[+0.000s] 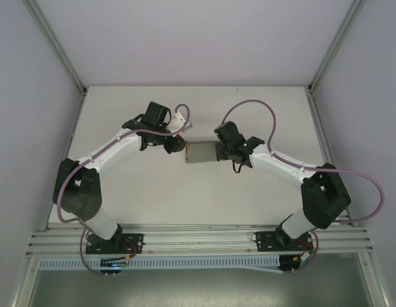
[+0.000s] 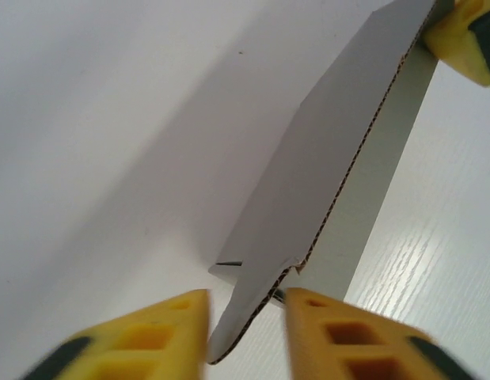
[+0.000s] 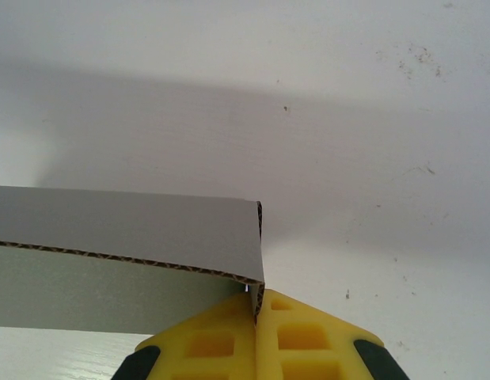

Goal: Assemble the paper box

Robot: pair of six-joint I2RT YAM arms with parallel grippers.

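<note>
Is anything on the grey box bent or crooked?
One flap of the paper box leans slanted between the jaws of the left gripper, and its near corner looks slightly curled. The right gripper pinches a box corner neatly. Nothing looks torn.

— What is the paper box [image 3: 126, 218] made of?
— Thin grey corrugated board: smooth matt faces, with a brown fluted core showing along the cut edges.
— And your claws?
— My left claw [image 2: 246, 332] and my right claw [image 3: 258, 317] have fingers [image 3: 300, 336] of yellow plastic, moulded with square pockets, faintly satin, with dark matt inserts.
— The worktop [image 3: 347, 119]?
— White and matt, with a faint wood-grain texture and a few dark specks. The rail [image 1: 198, 238] at its near edge looks like bare ribbed metal.
</note>
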